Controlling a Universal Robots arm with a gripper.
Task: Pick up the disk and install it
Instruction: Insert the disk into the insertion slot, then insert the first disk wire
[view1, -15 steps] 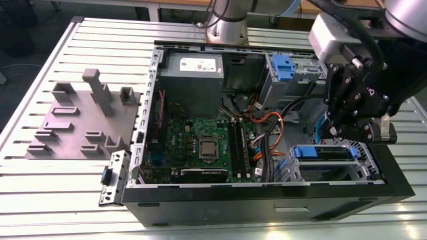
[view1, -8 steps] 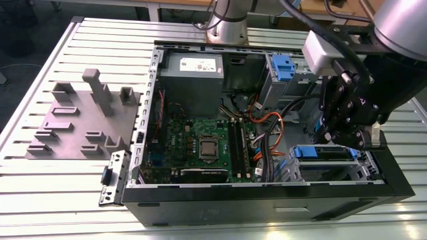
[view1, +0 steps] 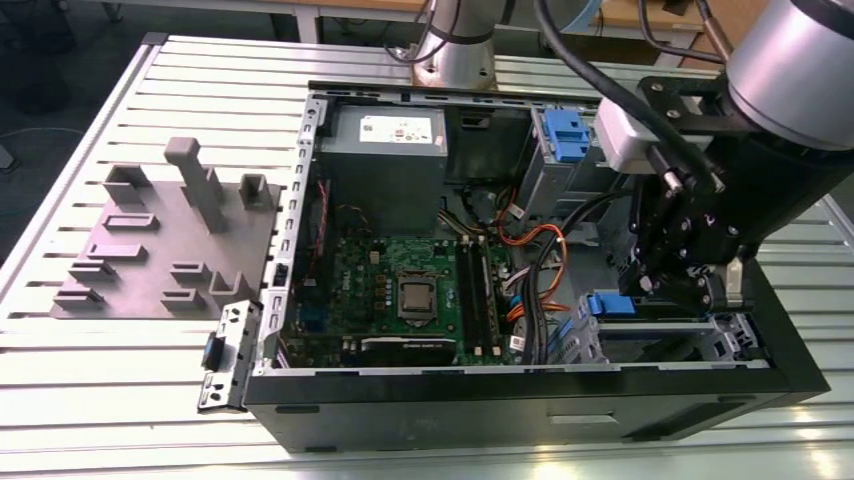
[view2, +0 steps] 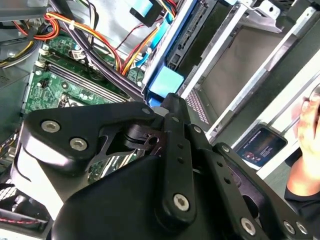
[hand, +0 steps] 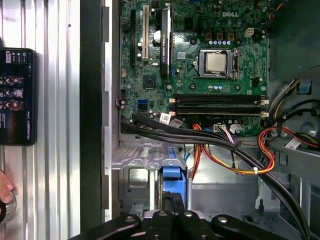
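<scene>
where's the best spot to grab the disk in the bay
By the disk's exposed blue frame edge, coming straight in through the open side of the case. It sits edge-on in the metal bay, so its flat faces look walled in, and cables crowd one side.

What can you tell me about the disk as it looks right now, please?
The disk stands on edge in the metal drive cage at a corner of the open computer case, beside the motherboard. Mostly its blue plastic frame shows, a dark body beneath. The gripper sits directly over it, seemingly touching; whether it is clamped is unclear.
</scene>
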